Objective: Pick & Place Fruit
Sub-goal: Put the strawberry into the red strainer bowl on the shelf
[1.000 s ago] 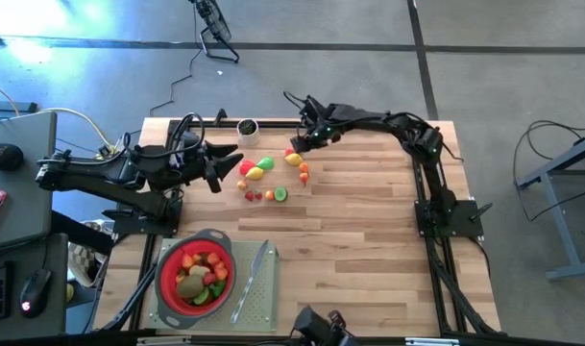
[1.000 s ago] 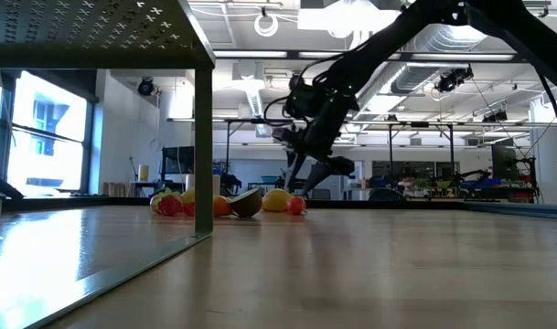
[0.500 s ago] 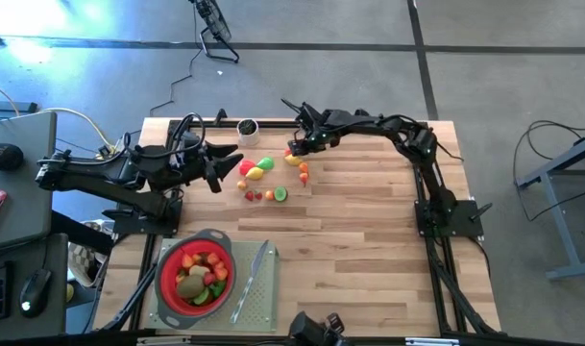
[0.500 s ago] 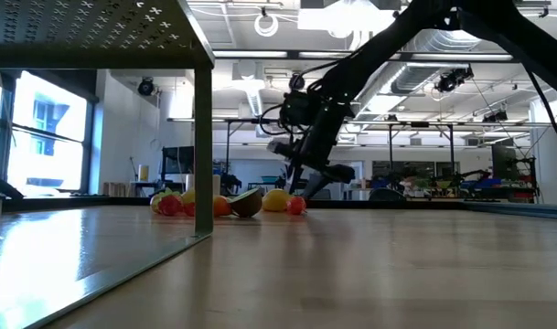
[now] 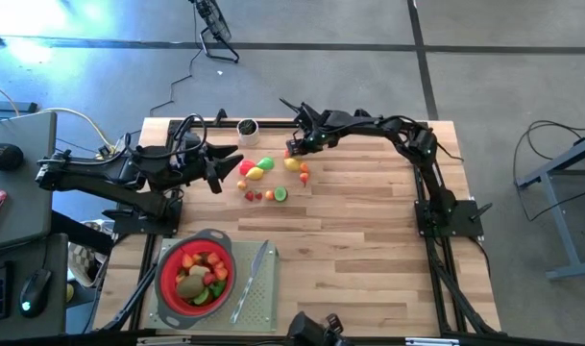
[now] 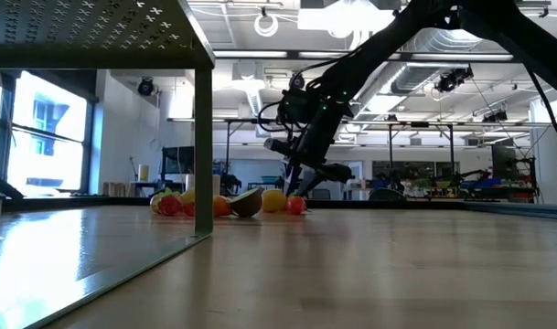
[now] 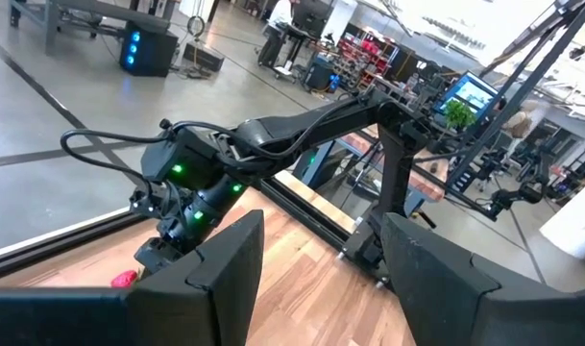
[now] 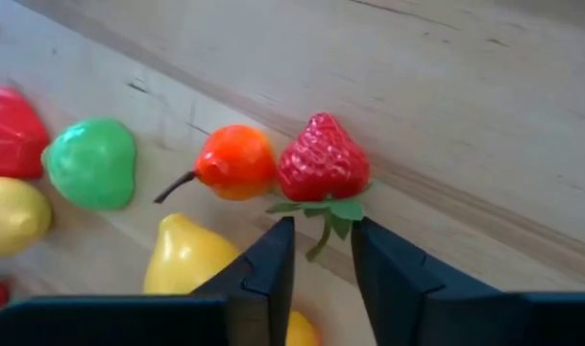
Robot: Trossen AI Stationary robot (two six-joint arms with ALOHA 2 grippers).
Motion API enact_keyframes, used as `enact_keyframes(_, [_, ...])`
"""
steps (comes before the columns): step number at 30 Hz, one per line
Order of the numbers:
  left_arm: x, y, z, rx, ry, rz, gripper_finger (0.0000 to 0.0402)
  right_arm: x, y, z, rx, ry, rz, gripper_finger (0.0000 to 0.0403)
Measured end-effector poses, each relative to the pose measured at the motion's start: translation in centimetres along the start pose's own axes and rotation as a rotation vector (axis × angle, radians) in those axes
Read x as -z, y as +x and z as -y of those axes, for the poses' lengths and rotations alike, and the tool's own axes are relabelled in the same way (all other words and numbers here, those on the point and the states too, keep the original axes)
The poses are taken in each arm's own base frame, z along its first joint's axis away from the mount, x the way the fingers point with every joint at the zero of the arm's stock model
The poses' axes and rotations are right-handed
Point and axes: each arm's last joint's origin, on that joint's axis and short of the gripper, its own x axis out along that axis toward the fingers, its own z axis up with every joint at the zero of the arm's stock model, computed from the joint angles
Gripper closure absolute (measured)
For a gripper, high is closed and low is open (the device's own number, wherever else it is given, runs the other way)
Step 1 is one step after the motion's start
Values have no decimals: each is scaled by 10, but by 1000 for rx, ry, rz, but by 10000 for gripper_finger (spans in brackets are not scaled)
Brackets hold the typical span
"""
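Several small toy fruits [image 5: 263,171] lie in a loose group on the far middle of the wooden table. At the group's far right end lies a red strawberry [image 8: 323,159] beside an orange fruit [image 8: 236,161]. My right gripper [image 5: 294,149] slants down at the strawberry. Its fingers stand narrowly open, one on each side of the green leaf end [image 8: 321,213]. My left gripper [image 5: 227,161] hovers open and level above the table, left of the group, holding nothing. More fruit fills the red strainer [image 5: 163,269] at the near left. My right gripper comes slanting down from the table's far right. Its fingertips [image 8: 284,235] stand on either side of the strawberry's green leaves and stem [image 8: 342,210], with the red body beyond them on the table. Whether the fingers touch the leaves, I cannot tell.
A yellow pear [image 8: 182,258], a green fruit [image 8: 90,161] and a lemon [image 8: 12,216] lie close beside the strawberry. A grey knife [image 5: 252,281] lies on the grey mat [image 5: 265,306] beside the strainer. A small cup [image 5: 247,127] stands at the far edge. Bare wood spreads right of the fruit.
My right gripper has shifted slightly toward the table's left, onto the far right end of the fruit group. Its fingers have drawn closer together. The yellow fruit by my right gripper has shifted slightly toward the near side; the other fruits lie where they were.
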Motion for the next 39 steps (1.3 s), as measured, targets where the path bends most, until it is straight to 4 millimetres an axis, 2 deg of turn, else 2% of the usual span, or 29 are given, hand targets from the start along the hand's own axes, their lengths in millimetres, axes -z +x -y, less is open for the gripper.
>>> enact_keyframes(10, [0, 0, 0, 0, 0, 0, 194, 0, 0, 0, 3, -7, 3, 392])
enact_keyframes(17, [0, 0, 0, 6, -1, -1, 194, 0, -1, 0, 2, -43, 4, 399])
enact_keyframes(21, [0, 0, 1, 27, -2, -11, 194, -1, -12, -4, -26, -70, 6, 399])
enact_keyframes(25, [0, 0, 1, 29, -3, -12, 194, -4, -38, -12, -48, -113, 59, 399])
enact_keyframes(29, [0, 0, 1, 30, -3, -11, 194, -3, -76, -23, -84, -168, 123, 400])
enact_keyframes(34, [0, 0, 1, 30, -1, -12, 194, 3, -136, -39, -165, -243, 232, 400])
enact_keyframes(39, [0, 0, 1, 30, 1, -12, 194, 21, -197, -60, -280, -349, 367, 400])
